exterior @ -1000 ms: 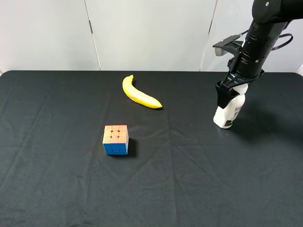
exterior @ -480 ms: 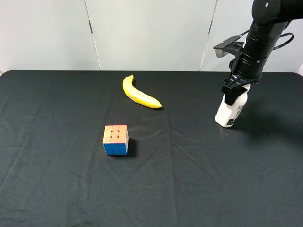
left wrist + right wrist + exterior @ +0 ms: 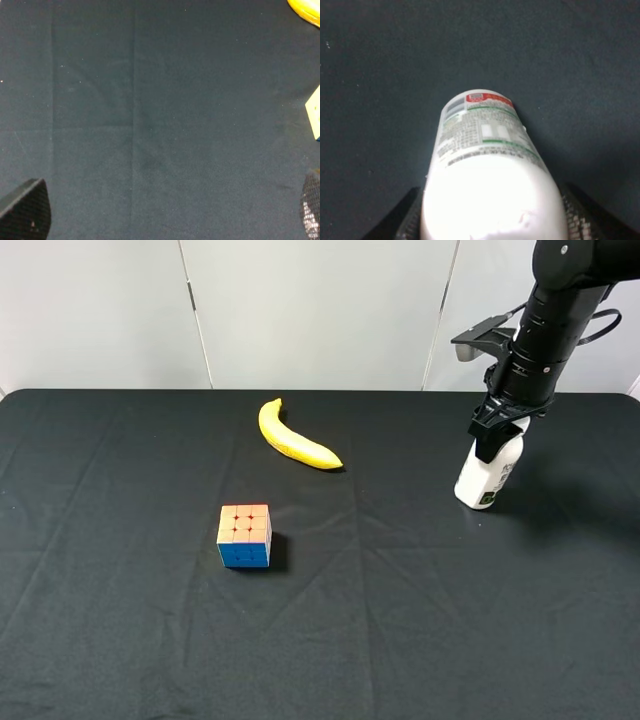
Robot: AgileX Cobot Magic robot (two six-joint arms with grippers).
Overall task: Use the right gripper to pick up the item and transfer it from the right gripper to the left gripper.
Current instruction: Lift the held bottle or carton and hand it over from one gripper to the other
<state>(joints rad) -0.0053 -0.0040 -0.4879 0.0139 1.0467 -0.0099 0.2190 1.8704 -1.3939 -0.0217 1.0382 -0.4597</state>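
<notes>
At the table's (image 3: 150, 640) right, the right pincer (image 3: 494, 443) grips the white bottle's (image 3: 482, 482) top.

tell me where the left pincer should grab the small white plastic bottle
Take the small white plastic bottle by its lower body, from the side: it stands nearly upright, and the right pincer, shut on its cap end, leaves only that part free.

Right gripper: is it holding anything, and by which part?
Yes. The right gripper is shut on the white bottle, clamping its top end. The left gripper is open, holding nothing.
</notes>
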